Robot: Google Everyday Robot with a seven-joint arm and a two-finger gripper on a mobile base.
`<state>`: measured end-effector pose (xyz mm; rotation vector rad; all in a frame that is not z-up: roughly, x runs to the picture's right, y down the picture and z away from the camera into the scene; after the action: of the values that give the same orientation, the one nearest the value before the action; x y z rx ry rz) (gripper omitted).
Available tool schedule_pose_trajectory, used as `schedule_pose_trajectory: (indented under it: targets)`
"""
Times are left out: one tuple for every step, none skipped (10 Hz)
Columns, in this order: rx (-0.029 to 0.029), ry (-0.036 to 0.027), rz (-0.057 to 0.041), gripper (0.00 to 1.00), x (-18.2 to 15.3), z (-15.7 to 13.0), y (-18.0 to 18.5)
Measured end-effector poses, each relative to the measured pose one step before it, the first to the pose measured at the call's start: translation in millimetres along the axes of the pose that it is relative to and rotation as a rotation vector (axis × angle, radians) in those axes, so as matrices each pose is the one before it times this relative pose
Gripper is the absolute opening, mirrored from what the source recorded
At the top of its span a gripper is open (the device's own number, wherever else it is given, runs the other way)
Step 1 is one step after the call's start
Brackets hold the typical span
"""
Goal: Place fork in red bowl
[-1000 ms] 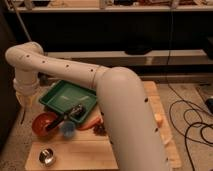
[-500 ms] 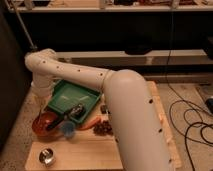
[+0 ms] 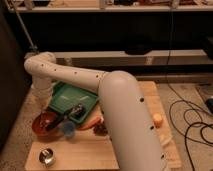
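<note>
The red bowl [image 3: 42, 128] sits at the left front of the wooden table [image 3: 95, 150]. My white arm bends at the far left and comes down with the gripper [image 3: 44, 103] just above the bowl's far rim, beside the green tray. The fork shows as a thin dark thing hanging from the gripper. A thick black-handled tool [image 3: 66, 117] lies slanted from the tray's front edge across the bowl's right rim.
A green tray [image 3: 75, 99] lies behind the bowl. A small blue cup [image 3: 67, 130] stands right of the bowl, with an orange piece [image 3: 90, 124] and a dark lump [image 3: 102, 128] beside it. A small steel cup [image 3: 47, 157] stands at the front left. Cables lie on the floor at right.
The arm's elbow and wrist have swung from the far left edge rightward and down, bringing the gripper over the red bowl's far rim. The things on the table have not moved.
</note>
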<state>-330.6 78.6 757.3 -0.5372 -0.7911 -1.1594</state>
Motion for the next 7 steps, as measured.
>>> schedule_pose_trajectory:
  targets:
    - [-0.02066,-0.0094,0.00345,0.06,6.54,17.84,4.92]
    - [-0.00511,-0.00636,-0.00175,0.06,2.62,4.54,1.16]
    - [-0.00892,-0.00612,-0.00773,0.06,-0.52,3.92,-0.64]
    - [-0.00546,-0.00375,-0.01012,0.06,-2.05,3.39,-2.38]
    - [-0.00831,-0.00584,-0.00806,0.06,-2.33,3.56,-0.76]
    - [-0.00839,-0.01038,-0.00648,0.07,-1.08,4.85,1.24]
    - [-0.0052,-0.01468,-0.0031,0.14,-0.33,5.71,1.56]
